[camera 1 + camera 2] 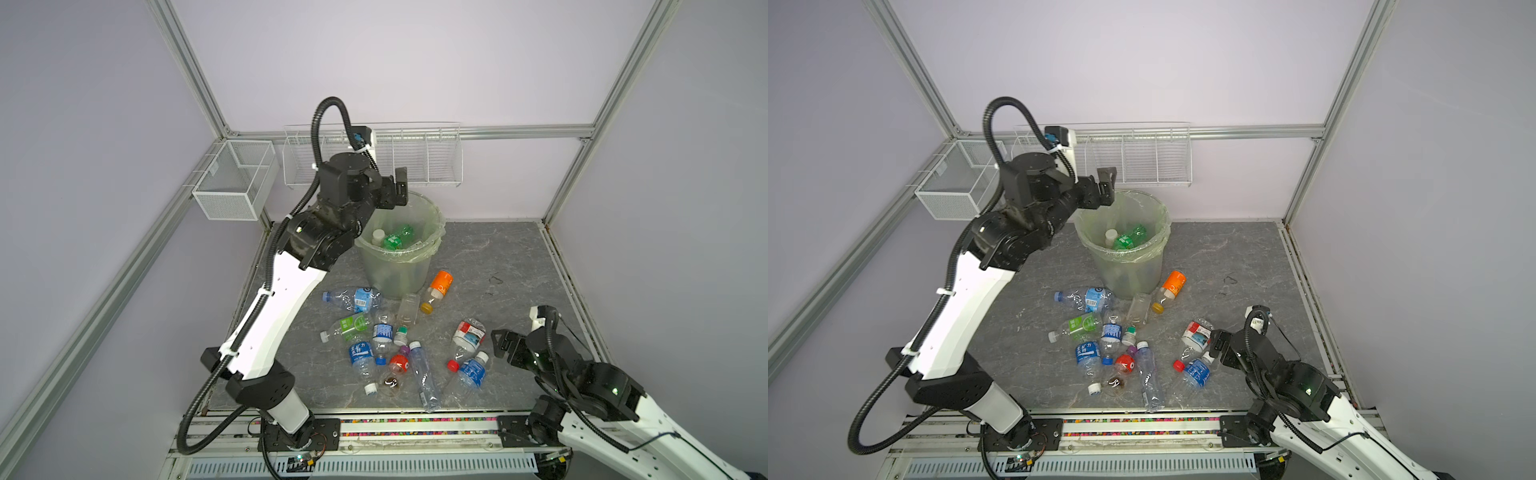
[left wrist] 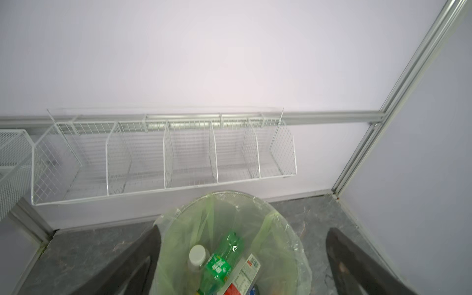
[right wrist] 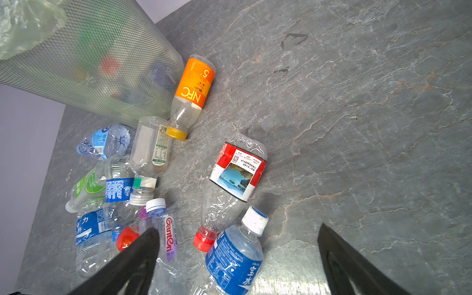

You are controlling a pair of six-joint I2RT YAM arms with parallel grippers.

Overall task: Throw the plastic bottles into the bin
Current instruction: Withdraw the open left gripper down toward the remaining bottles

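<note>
Upper middle of both top views: left gripper hangs over the upper-left rim of the bin. Its fingers are spread wide with nothing between them, and the left wrist view looks down into the bin mouth between them.

The bin stands upright on the grey table, centre of frame, with a pale green bag folded over its rim. The white wire rack is on the wall just above it, and the white mesh box is at upper left.

Inside the bin:
- a green bottle
- a white-capped clear bottle beside it
- a red-and-white labelled bottle against the green one
- anything deeper is too blurred to tell

The remaining plastic bottles lie loose on the table below the bin, centre to lower centre:
- The orange-label bottle is just beside the bin base at lower right.
- The plain clear bottle is next to it.
- The crushed blue-label bottle is at lower left of the bin.
- The green-label bottle is below that.
- The red-label bottle and the long clear bottle are in the lower cluster.
- The crushed red-and-white bottle and the blue-label white-cap bottle sit off to the right.

Lower right of both top views: right gripper sits low, just right of those last two bottles. Its fingers are apart and grasp nothing. Cannot tell if it touches the table.
</note>
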